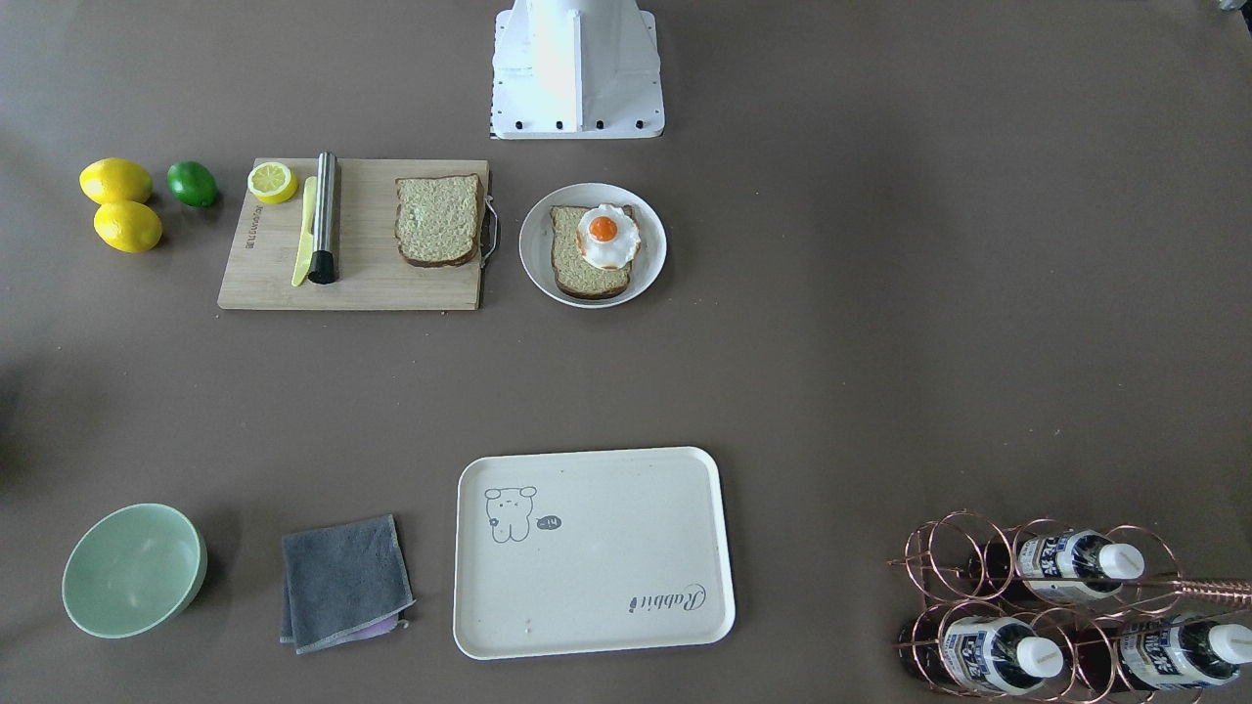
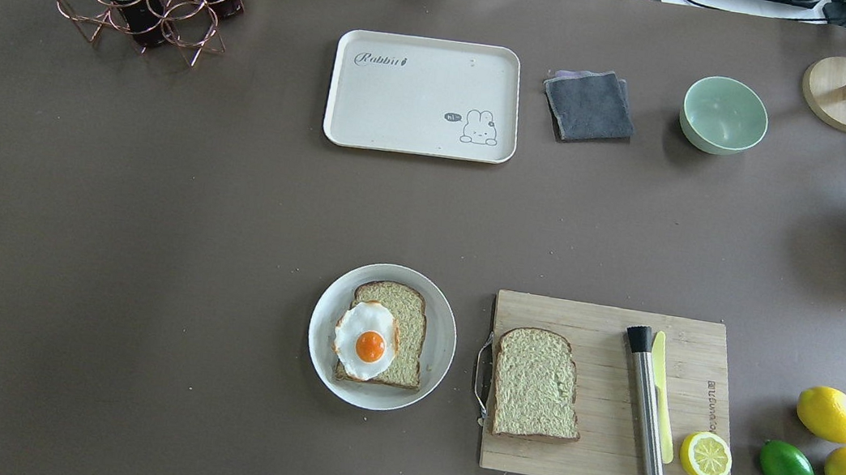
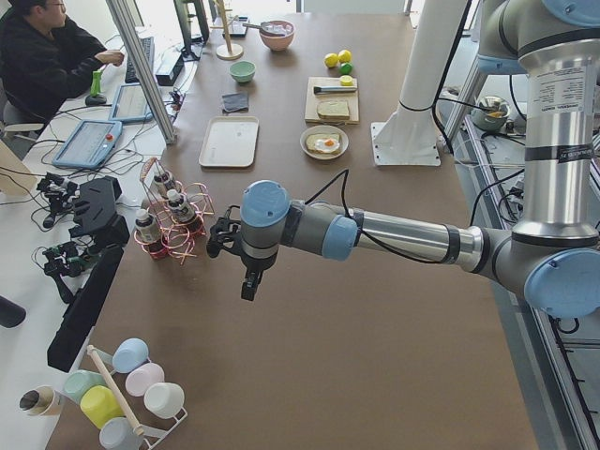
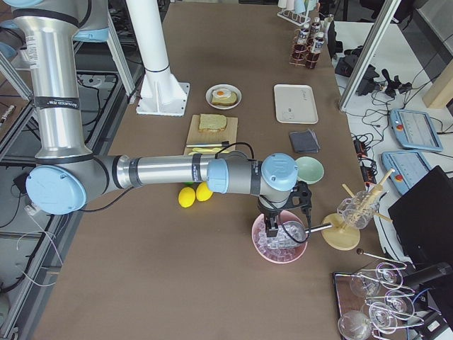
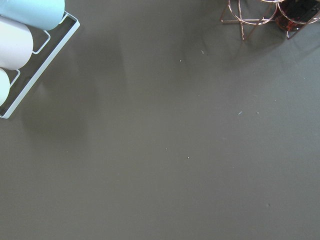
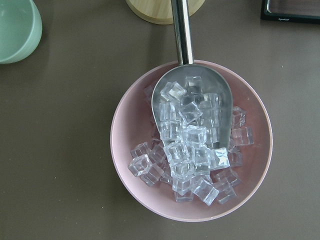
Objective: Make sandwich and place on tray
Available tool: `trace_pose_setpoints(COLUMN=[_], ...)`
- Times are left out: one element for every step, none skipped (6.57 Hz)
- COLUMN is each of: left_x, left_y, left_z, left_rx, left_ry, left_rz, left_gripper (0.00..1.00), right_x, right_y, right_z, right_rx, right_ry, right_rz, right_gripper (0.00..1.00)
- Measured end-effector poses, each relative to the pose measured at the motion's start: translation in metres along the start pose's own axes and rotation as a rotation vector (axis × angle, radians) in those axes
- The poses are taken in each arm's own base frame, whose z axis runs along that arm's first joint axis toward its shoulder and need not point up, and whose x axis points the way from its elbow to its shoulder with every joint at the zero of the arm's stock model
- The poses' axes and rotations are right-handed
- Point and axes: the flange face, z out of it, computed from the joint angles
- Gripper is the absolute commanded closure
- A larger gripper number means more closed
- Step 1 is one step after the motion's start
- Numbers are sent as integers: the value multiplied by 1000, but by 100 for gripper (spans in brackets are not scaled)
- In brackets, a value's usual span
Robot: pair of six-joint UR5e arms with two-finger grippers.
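I work over a long table (image 1: 880, 342) covered in plain matte brown, lit softly and evenly, with a paler sheen across one end. Along its far side runs a white desk (image 3: 28, 361) crowded with cables and grey control tablets (image 3: 87, 142), where a person (image 3: 42, 61) in dark clothes sits, and slanting aluminium posts (image 3: 141, 70) rise between desk and table. Behind me the grey floor (image 4: 18, 241) carries loose cables and metal framing

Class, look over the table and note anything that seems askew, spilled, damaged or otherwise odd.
Nothing is spilled or damaged. The fried egg sits off-centre on its bread slice, overhanging one edge onto the plate. A lilac edge pokes out from under the grey cloth.
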Motion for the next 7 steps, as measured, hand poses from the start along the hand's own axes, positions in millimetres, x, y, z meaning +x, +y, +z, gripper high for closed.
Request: trace_pose_setpoints(left_x=[17, 42, 74, 108, 148, 187, 221], left_y=[-8, -19, -26, -33, -44, -55, -63], left_z=[5, 13, 28, 42, 55, 66, 78], left_rx=[13, 40, 72, 89, 98, 108, 118], left_ry=[38, 73, 118, 167, 211, 234, 247], left_rz=[25, 26, 20, -4, -62, -122, -156], left_gripper=[2, 3, 3, 3, 3, 3, 3], right_x=[-6, -12, -22, -35, -53, -77, -107], right_y=[-5, -9, -14, -20, -29, -37, -43], right_z=[0, 0, 4, 8, 12, 19, 33], right_rx=[13, 31, 43, 53, 73, 95, 114], right_ry=[-24, -45, -56, -62, -71, -87, -113], right_rz=[-18, -47, -84, -103, -86, -53, -22], right_gripper=[0, 0, 0, 0, 0, 0, 0])
